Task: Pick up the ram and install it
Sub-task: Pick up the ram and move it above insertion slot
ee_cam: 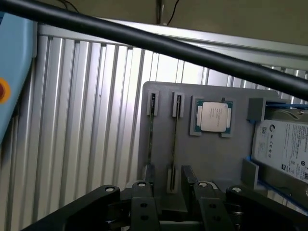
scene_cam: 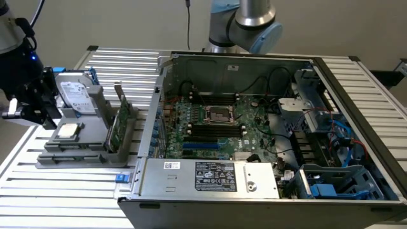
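Note:
Two ram sticks stand on edge in slots of the grey holder (ee_cam: 211, 159); from above they look like thin dark lines, one (ee_cam: 150, 137) beside the other (ee_cam: 176, 137). My gripper (ee_cam: 168, 179) is open well above the holder, its black fingers (ee_cam: 188, 174) still higher than the sticks without touching them. In the exterior view the gripper (scene_cam: 38, 117) hangs over the holder (scene_cam: 79, 160) at the exterior view's left.
The holder also carries a processor chip (ee_cam: 213, 117), a silver hard drive (ee_cam: 284, 149) with blue rails, and a tall green card (scene_cam: 121, 121) with a metal bracket. The open computer case (scene_cam: 159, 95) lies to the exterior view's right, its motherboard (scene_cam: 216, 121) exposed. A black cable (ee_cam: 168, 45) crosses the wrist view.

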Motion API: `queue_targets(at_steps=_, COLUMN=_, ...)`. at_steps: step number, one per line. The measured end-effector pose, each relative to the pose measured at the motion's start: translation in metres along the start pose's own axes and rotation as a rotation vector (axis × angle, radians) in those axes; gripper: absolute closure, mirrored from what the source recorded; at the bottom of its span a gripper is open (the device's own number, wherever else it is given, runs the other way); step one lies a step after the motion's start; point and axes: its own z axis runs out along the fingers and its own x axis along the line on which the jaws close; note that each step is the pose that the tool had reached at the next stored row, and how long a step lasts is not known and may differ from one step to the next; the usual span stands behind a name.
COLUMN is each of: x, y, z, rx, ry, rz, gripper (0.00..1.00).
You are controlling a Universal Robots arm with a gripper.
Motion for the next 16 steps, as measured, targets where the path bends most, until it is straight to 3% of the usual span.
queue_targets(at_steps=16, x=0.018, y=-0.0032, z=0.0288, rx=-0.0035, ry=0.0005, rz=-0.034, gripper=0.64)
